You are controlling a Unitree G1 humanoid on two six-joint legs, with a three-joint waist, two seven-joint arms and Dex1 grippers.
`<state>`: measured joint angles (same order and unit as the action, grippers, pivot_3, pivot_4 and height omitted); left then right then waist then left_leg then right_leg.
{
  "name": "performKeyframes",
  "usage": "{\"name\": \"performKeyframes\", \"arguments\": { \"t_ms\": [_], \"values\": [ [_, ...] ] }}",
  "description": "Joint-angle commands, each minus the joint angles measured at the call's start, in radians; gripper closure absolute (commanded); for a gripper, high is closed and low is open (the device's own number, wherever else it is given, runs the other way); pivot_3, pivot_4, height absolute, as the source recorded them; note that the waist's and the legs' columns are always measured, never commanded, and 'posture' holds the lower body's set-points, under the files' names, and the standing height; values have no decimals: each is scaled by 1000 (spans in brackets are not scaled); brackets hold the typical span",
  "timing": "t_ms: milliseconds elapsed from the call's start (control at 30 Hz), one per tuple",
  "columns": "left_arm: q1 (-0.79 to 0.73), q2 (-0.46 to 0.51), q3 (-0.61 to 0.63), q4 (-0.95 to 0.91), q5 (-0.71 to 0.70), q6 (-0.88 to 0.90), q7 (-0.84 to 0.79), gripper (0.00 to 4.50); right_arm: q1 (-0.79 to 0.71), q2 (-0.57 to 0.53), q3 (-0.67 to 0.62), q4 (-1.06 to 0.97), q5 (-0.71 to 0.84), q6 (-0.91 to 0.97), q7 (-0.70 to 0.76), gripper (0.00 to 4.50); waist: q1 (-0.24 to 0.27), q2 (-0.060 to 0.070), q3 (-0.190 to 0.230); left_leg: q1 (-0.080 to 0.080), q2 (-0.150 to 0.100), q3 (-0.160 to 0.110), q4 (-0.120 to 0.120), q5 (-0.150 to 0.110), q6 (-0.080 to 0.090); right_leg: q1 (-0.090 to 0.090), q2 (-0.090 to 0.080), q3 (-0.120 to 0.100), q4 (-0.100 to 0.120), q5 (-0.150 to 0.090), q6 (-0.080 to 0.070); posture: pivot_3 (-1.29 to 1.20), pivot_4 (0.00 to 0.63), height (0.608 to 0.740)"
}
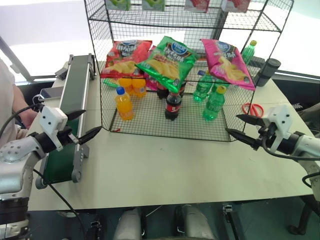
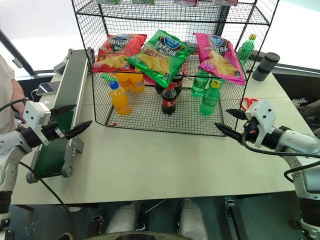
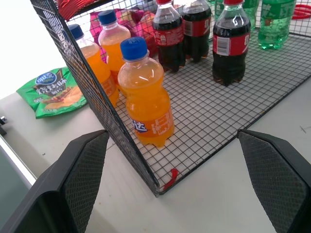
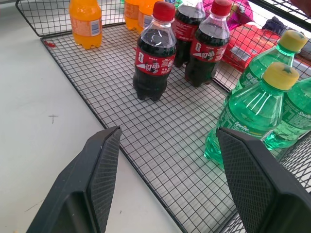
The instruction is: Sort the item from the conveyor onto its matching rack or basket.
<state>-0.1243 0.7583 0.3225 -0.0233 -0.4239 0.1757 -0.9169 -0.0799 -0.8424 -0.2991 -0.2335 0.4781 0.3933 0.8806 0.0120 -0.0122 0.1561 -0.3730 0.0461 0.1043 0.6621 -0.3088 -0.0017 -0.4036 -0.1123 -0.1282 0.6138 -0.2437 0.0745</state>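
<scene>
Both sets of fingers stood apart and empty: the left gripper [image 1: 84, 124] hung beside the conveyor [image 1: 74, 95] at nine o'clock, the right gripper [image 1: 239, 125] over the tabletop [image 1: 165, 165] at three o'clock. The pink chip bag [image 1: 226, 61] lay on the rack [image 1: 180, 75] at one o'clock, beside the green bag [image 1: 167, 61]. The belt carried nothing. Judged: sorting appeared complete, nothing left to place.
</scene>
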Motion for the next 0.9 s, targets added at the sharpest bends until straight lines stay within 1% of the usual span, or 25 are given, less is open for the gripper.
{"name": "performKeyframes", "arguments": {
  "t_ms": [33, 167, 900],
  "values": [
    [-9, 4, -2, -27, 5, -15, 3, 0, -11, 1, -9, -31, 0, -9, -5, 1278, 0, 0, 0, 0, 0, 0, 0, 0, 0, 0, 0, 0, 0, 0, 0, 0, 150, 740],
    [-17, 1, -5, -26, 21, -31, 22, 0, -10, 1, -8, -31, -2, -11, -6, 1278, 0, 0, 0, 0, 0, 0, 0, 0, 0, 0, 0, 0, 0, 0, 0, 0, 150, 740],
    [-53, -22, -28, 25, 26, -87, 3, 0, -14, -1, -1, -5, -43, -54, 5, 1278, 0, 0, 0, 0, 0, 0, 0, 0, 0, 0, 0, 0, 0, 0, 0, 0, 150, 740]
  ]
}}
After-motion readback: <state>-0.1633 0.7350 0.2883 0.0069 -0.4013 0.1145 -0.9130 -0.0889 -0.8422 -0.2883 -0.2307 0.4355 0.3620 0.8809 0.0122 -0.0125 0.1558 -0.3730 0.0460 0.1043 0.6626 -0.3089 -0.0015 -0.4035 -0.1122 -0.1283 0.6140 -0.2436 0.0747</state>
